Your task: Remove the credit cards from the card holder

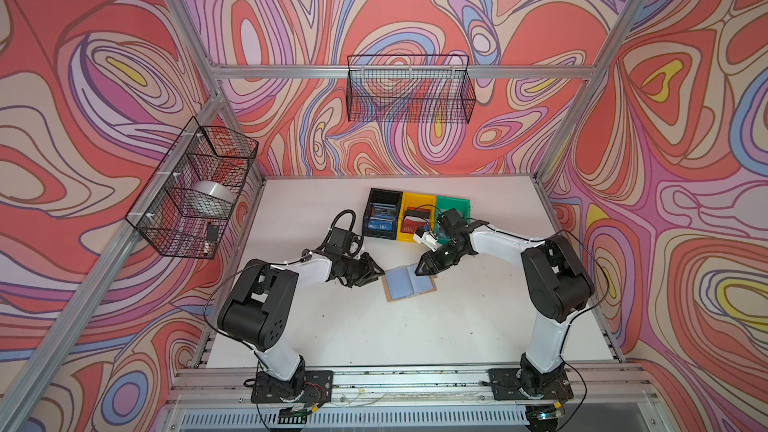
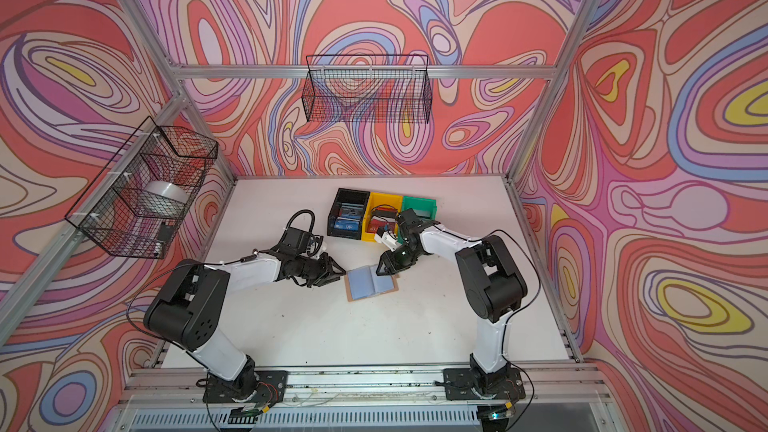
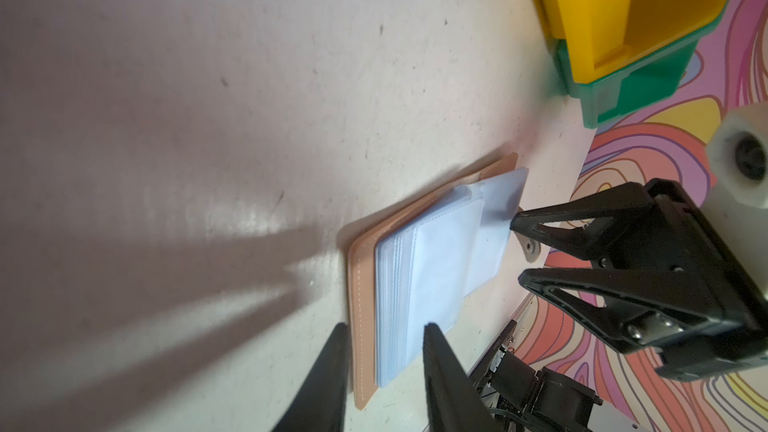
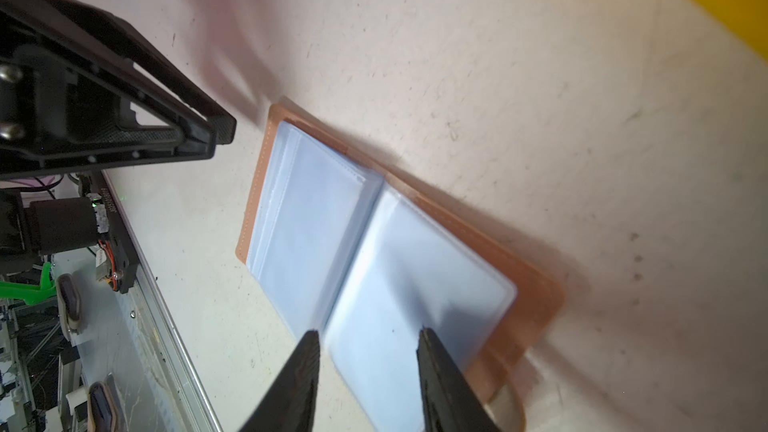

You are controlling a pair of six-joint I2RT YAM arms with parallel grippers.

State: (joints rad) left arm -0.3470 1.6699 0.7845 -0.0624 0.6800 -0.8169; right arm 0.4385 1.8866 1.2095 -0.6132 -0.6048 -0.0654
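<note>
One card holder (image 1: pixel 405 286), open flat in the middle of the worktop (image 1: pixel 374 338); visible sleeves (image 4: pixel 316 218) look empty. Red credit cards (image 1: pixel 409 228): in the yellow bin (image 1: pixel 417 199), far side. Left hand (image 1: pixel 379 274): jaws part-spread, empty, at holder's left edge. Right hand (image 1: pixel 420 271): likewise, over right page. Advice: pin left cover, leaf sleeves singly.

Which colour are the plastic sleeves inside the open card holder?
Pale blue and translucent. The sleeves show best in the right wrist view, inside the tan card holder.
</note>
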